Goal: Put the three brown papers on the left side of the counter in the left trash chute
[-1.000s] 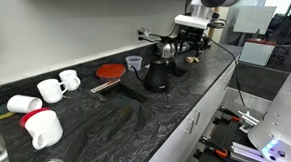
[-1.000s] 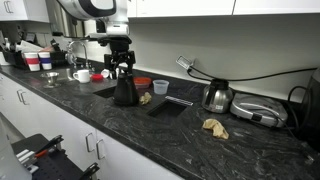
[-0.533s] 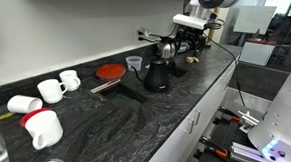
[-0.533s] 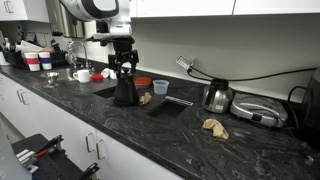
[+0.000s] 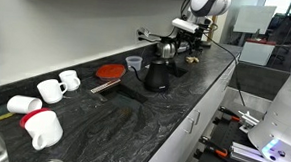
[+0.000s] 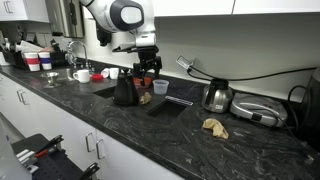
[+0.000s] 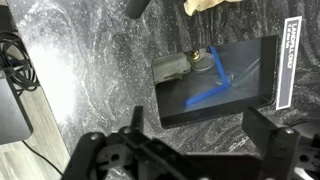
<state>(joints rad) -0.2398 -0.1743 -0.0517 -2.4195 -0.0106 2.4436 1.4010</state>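
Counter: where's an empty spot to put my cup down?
The biggest bare patch is the front strip of the counter, between the white mugs and the black kettle. Another runs along the front edge between that kettle and the brown paper. It's crowded by the wall around the red plate and under the gripper.

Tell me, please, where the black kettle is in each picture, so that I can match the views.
In an exterior view: the black kettle stands near the middle of the picture, just right of the clear cup.
In an exterior view: the black kettle stands left of centre, with the clear cup to its right.
Wrist view: only the end of the kettle's handle is in it, at the top edge.
Shared landmark: the clear cup, seen in both exterior views.
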